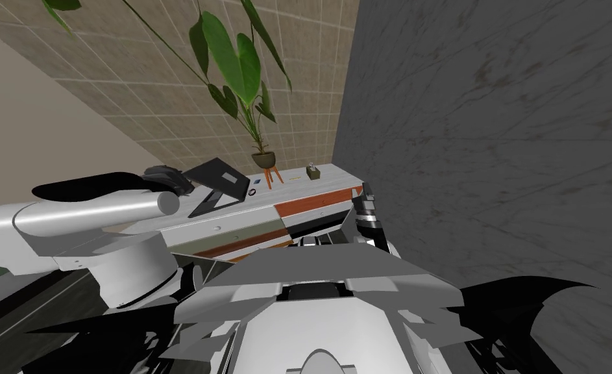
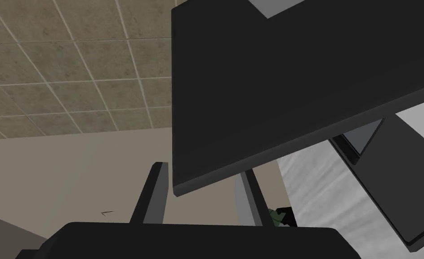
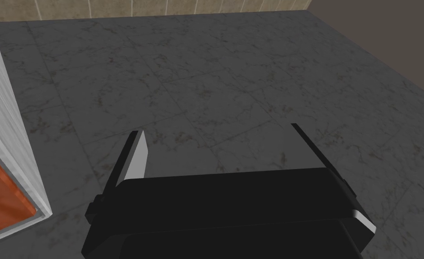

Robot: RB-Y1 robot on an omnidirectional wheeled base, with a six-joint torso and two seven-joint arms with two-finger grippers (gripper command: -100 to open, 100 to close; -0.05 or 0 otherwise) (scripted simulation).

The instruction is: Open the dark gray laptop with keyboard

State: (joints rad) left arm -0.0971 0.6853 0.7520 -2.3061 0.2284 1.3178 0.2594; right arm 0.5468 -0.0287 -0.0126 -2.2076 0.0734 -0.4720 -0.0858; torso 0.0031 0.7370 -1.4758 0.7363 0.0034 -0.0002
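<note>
The dark grey laptop (image 1: 215, 187) stands on a white cabinet top (image 1: 298, 185), its lid (image 1: 219, 174) raised at a slant above the base. My left gripper (image 1: 168, 176) reaches it from the left. In the left wrist view the lid (image 2: 287, 81) hangs as a dark slab over the left gripper (image 2: 202, 170). One finger (image 2: 154, 193) stands just outside the lid's corner. The other finger's tip is hidden behind the lid's edge. The fingers are apart and press nothing that I can see. My right gripper (image 3: 215, 130) hangs open facing the dark marble wall beside the cabinet's end.
A potted plant (image 1: 264, 158) on an orange stand and a small box (image 1: 313, 171) sit farther along the cabinet top. The cabinet front has orange (image 1: 311, 202) and green panels. A grey marble wall (image 1: 492, 130) closes the right side. A tiled wall stands behind.
</note>
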